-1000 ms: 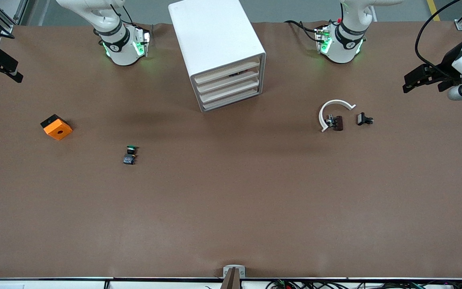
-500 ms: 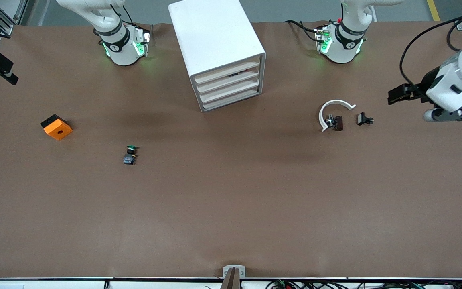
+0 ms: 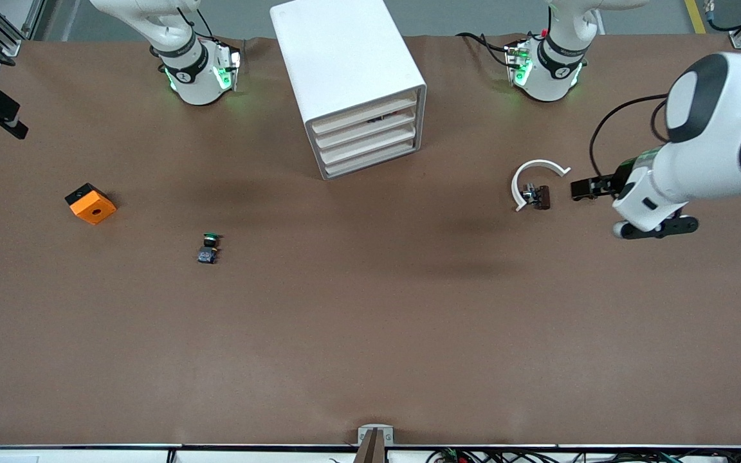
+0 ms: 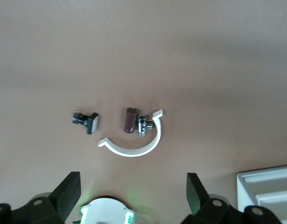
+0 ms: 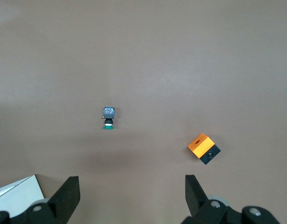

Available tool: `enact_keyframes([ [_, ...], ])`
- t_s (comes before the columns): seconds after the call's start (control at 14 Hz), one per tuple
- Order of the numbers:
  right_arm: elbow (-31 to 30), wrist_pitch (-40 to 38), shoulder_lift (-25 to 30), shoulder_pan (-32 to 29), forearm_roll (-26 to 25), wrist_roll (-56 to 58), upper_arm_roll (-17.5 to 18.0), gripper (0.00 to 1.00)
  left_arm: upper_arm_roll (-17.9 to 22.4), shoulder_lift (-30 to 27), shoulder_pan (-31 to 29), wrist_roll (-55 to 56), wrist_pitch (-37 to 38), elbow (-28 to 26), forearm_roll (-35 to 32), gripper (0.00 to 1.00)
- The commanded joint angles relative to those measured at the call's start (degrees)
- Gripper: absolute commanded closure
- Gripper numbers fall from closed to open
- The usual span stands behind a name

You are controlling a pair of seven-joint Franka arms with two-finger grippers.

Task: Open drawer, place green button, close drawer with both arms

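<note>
Lying on the table (image 3: 370, 334) toward the right arm's end, the button (image 3: 208, 247) is well apart from both released grippers: the left gripper (image 4: 132, 196) hovers above the white band (image 3: 533, 178), and the right gripper (image 5: 130, 198) hangs high over the table edge.

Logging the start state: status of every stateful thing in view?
Drawers: all shut.
Button: on its side on table, untouched.
Left hand: open, empty, over the clips.
Right hand: open, empty, over table's right-arm end.
</note>
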State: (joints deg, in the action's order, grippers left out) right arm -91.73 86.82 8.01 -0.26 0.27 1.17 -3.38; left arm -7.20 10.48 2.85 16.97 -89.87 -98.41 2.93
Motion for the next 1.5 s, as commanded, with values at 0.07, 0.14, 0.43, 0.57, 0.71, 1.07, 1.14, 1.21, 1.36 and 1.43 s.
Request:
enact_keyframes([
  [0.07,1.2,0.4,-4.1,-0.3,0.2,0.1,0.2,0.0,-4.4,4.4,0.0,9.7,-4.0,0.2,0.5,0.0],
  [0.14,1.2,0.5,-5.4,-0.2,0.1,0.1,0.2,0.0,-4.7,5.5,0.5,11.4,-4.6,0.3,0.5,0.0],
  [0.43,2.0,3.6,-12.7,-0.9,-0.5,0.3,0.1,0.0,-4.7,9.0,2.7,17.7,-6.5,0.7,0.3,0.0],
  [0.57,2.4,4.0,-14.0,-1.8,-0.4,0.9,0.0,0.0,-4.7,11.9,5.3,24.0,-6.5,1.7,-0.4,0.0],
  [0.71,2.3,4.6,-14.7,-2.0,0.3,1.0,0.0,0.0,-4.7,15.3,6.9,31.3,-6.5,4.3,-0.4,0.0],
  [1.07,0.1,7.6,-16.5,0.1,0.4,-2.7,0.2,0.0,-5.0,21.1,10.1,49.9,-5.8,6.0,0.5,0.0],
  [1.14,-0.8,8.2,-16.4,1.0,0.5,-5.9,0.3,0.0,-5.4,22.4,10.7,53.8,-5.2,6.3,0.5,0.0],
  [1.21,-1.5,8.3,-16.4,2.4,0.5,-9.0,0.3,0.0,-5.6,24.2,11.2,57.5,-4.3,7.4,0.5,0.0],
  [1.36,-4.6,9.7,-16.4,3.9,0.5,-12.3,0.3,0.0,-5.7,29.0,11.9,64.4,0.5,11.5,1.0,0.0],
  [1.43,-7.1,12.3,-16.1,4.0,0.5,-12.4,0.3,0.0,-5.7,31.4,12.0,67.8,2.8,13.3,2.9,0.0],
])
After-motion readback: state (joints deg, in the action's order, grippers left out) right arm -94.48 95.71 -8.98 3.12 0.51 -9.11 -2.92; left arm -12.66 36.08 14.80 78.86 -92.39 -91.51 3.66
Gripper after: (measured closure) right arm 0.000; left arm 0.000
